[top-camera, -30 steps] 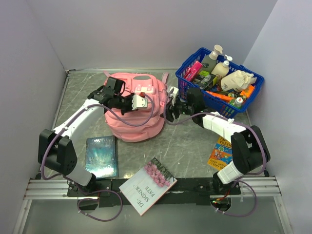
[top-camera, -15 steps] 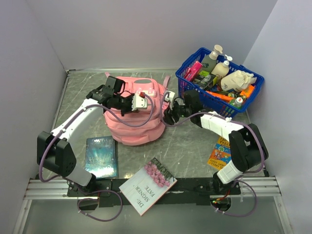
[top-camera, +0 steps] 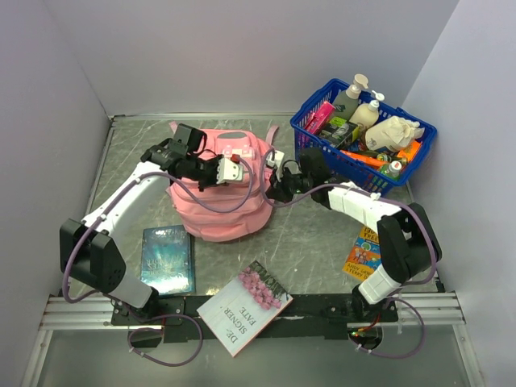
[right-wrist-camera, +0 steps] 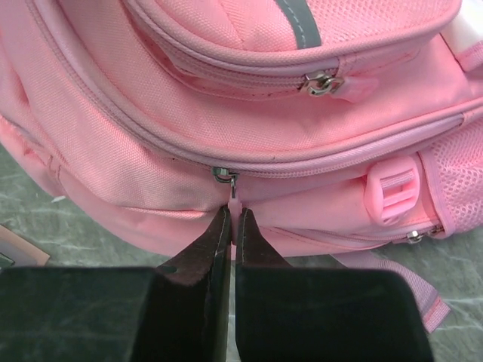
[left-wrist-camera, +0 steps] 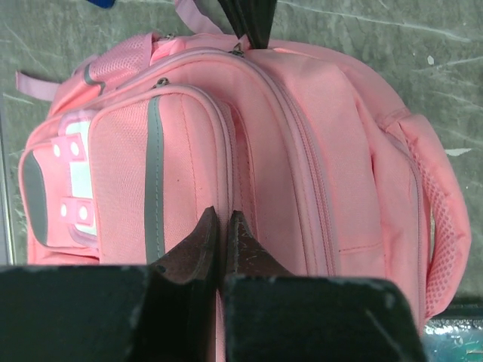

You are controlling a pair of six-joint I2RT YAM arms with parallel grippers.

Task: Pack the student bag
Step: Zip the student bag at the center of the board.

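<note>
The student bag (top-camera: 219, 205), a pink fabric backpack, lies mid-table with its front pockets facing up (left-wrist-camera: 317, 151). My left gripper (top-camera: 233, 168) rests on the bag's top face beside the front pocket. Its fingers (left-wrist-camera: 224, 216) are pressed together with a thin fold of pink fabric between them. My right gripper (top-camera: 272, 181) is at the bag's right side. In the right wrist view it (right-wrist-camera: 235, 216) is shut on the pink zipper pull (right-wrist-camera: 235, 202), which hangs from the metal slider (right-wrist-camera: 224, 175) of the main zip. The zip looks closed on both sides of the slider.
A blue plastic basket (top-camera: 422, 143) full of bottles and packets stands at the back right, close behind my right arm. A dark blue book (top-camera: 168, 258) lies front left, a white book with pink flowers (top-camera: 246, 310) at the front edge, and a colourful book (top-camera: 365, 251) front right.
My right gripper moved left to the bag's side and closed on the zipper pull. My left gripper stayed shut and nearly in place, and the bag shifted slightly left and to the front.
</note>
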